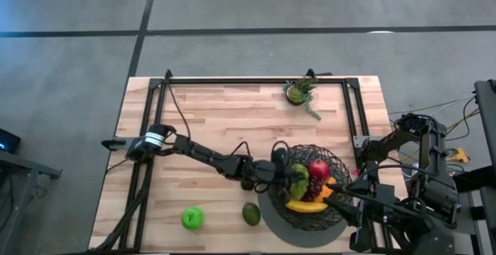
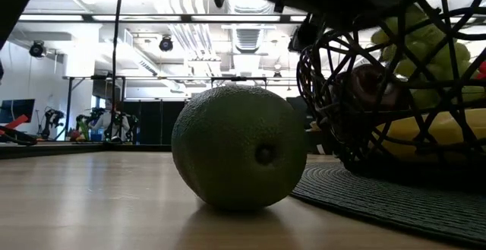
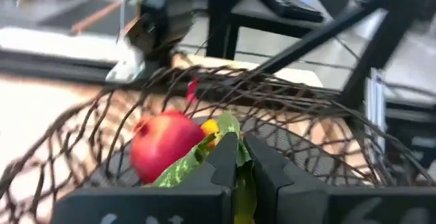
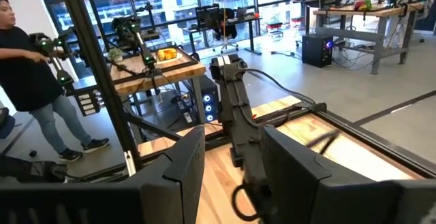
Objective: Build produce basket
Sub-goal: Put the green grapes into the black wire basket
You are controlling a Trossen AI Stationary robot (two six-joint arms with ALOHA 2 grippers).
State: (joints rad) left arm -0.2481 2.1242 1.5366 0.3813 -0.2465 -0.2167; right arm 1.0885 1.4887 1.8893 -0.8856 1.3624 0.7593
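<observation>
Basket (image 1: pixel 306 189) sits at the table's five o'clock, holding banana, grapes and a red apple (image 3: pixel 165 144). Left gripper (image 3: pixel 240 157), shut over the green grapes in it, could snag the mesh. Right gripper (image 4: pixel 231 169) waits partly open.

Wooden table (image 1: pixel 217 123): mat (image 1: pixel 283 222), avocado (image 1: pixel 251 214), apple (image 1: pixel 192 218)

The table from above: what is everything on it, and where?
Basket: one, dark woven wire, near right, on a grey mat.
Fruit in basket: red apple, purple grapes, banana, a green fruit.
Green apple: one, near edge, left.
Avocado: one, beside the mat.
Potted plant: one, far edge.
Left hand: over the basket rim, shut on the green fruit.
Right hand: partly open, over the table's right side.
</observation>
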